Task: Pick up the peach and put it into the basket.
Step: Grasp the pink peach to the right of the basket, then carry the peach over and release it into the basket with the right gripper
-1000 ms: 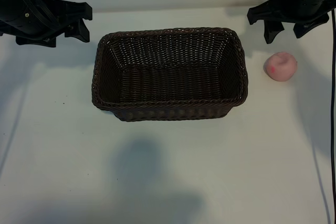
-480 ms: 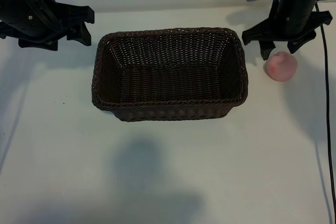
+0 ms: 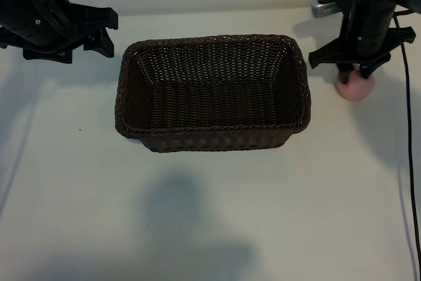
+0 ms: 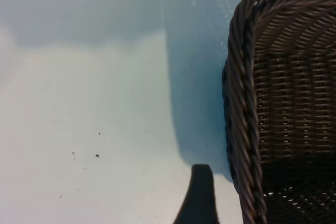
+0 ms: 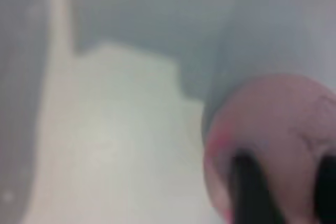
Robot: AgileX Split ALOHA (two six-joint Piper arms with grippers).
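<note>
The pale-pink peach (image 3: 359, 88) lies on the white table to the right of the basket (image 3: 210, 139), a large dark-brown wicker one. My right gripper (image 3: 354, 74) has come down onto the peach from above. In the right wrist view its two dark fingers (image 5: 249, 187) press the sides of the peach (image 5: 273, 119), which still touches the table. My left gripper (image 3: 99, 28) hangs open at the back left, beside the basket's left corner. One finger (image 4: 200, 195) shows in the left wrist view next to the braided rim (image 4: 240, 103).
A black cable (image 3: 409, 156) runs down the table's right side. A small grey piece is attached to the right arm. Bare white tabletop stretches in front of the basket.
The right arm has moved down and slightly right onto the peach, and its fingers have closed in on the fruit. The left arm and basket have stayed put.
</note>
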